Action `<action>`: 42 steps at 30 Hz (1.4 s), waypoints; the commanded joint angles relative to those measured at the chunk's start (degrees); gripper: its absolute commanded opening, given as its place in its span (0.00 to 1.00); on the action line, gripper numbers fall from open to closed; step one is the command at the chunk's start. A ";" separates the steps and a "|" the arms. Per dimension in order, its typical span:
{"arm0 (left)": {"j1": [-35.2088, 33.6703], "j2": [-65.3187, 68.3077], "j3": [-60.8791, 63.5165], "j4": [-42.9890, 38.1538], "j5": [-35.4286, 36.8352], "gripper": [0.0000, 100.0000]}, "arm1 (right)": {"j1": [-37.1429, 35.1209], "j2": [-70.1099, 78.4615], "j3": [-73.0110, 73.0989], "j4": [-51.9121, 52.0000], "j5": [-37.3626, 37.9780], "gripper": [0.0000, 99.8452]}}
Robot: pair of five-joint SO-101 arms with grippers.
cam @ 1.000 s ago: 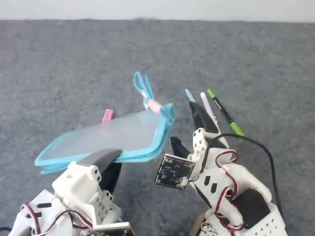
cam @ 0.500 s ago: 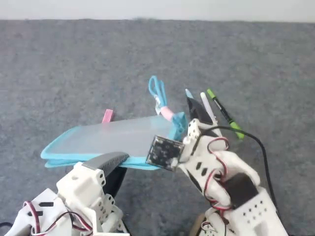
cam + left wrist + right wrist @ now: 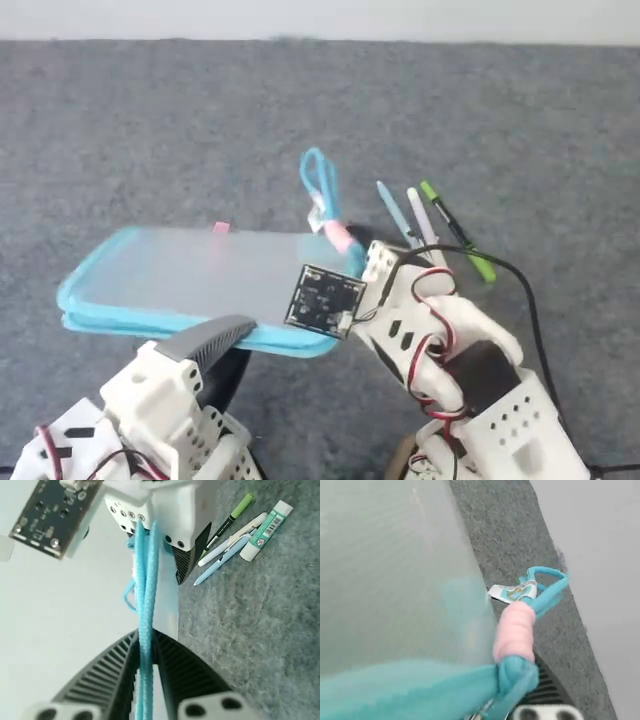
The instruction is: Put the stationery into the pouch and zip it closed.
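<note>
The pouch (image 3: pixel 190 275), translucent with cyan edging, hangs flat above the table. My left gripper (image 3: pixel 225 330) is shut on its near edge, and the black fingers (image 3: pixel 120 665) pinch the cyan seam (image 3: pixel 145 605). My right gripper (image 3: pixel 365 262) sits at the pouch's right corner, beside the pink zipper pull (image 3: pixel 515 630) and cyan strap loop (image 3: pixel 320 185), and appears shut on the corner fabric (image 3: pixel 512 677). Three pens lie on the carpet to the right: blue (image 3: pixel 395 212), white (image 3: pixel 422 218) and green (image 3: pixel 455 228). A glue stick (image 3: pixel 265 530) lies beside them.
A small pink item (image 3: pixel 220 228) lies on the grey carpet just behind the raised pouch. A black cable (image 3: pixel 520 290) loops over the right arm. Open carpet stretches to the left and far side, up to a pale wall.
My right gripper, open beside the pens a second ago, has swung left to the pouch's zipper corner. The pouch has shifted left and levelled out; the strap loop moved right.
</note>
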 commanded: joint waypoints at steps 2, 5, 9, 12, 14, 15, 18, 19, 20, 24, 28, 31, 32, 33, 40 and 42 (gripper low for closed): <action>-0.53 0.00 -1.63 1.49 1.05 0.01 | 3.91 0.13 -2.20 -0.66 -4.04 0.01; -3.78 0.18 -0.75 0.97 4.31 0.01 | 8.31 0.13 -2.20 -0.57 -4.04 0.01; -10.11 0.00 3.56 -3.96 15.65 0.07 | 12.00 0.13 -2.73 0.22 -3.96 0.01; -13.63 0.00 6.29 -6.68 23.03 0.19 | 12.70 0.22 -4.92 4.09 -3.87 0.01; -13.54 0.00 7.52 -7.12 25.05 0.25 | 12.97 0.22 -6.59 6.46 -3.52 0.01; -13.01 0.00 7.96 -7.21 25.93 0.27 | 12.97 0.22 -7.47 7.43 -3.52 0.01; -10.81 -0.09 8.22 -7.30 31.82 0.28 | 12.97 0.84 -9.93 10.86 -3.69 0.01; -10.02 -0.09 8.04 -7.30 34.46 0.28 | 13.05 0.84 -10.20 11.91 -4.22 0.01; -9.49 -0.09 7.87 -7.38 36.75 0.28 | 13.05 0.84 -10.37 12.88 -5.01 0.01; -9.41 -0.09 6.02 -11.60 41.76 0.28 | 13.05 0.84 -10.02 15.69 -5.89 0.01; -10.81 1.14 7.34 -19.78 46.24 0.28 | 12.88 0.22 -9.32 15.69 -5.89 0.01; -17.76 4.66 11.03 -24.70 47.03 0.28 | 12.70 0.13 -6.24 16.13 -5.98 0.01; -20.66 6.33 12.62 -26.37 47.03 0.28 | 12.44 0.13 -4.40 16.22 -6.07 0.01; -23.38 8.18 14.37 -28.48 47.38 0.28 | 11.91 0.31 -2.37 16.48 -6.24 0.01; -32.18 19.34 20.62 -37.10 55.82 0.28 | 8.22 3.65 9.14 16.22 -18.29 0.01; -30.95 20.40 21.41 -37.01 57.85 0.28 | 8.22 6.29 9.32 15.96 -16.70 0.06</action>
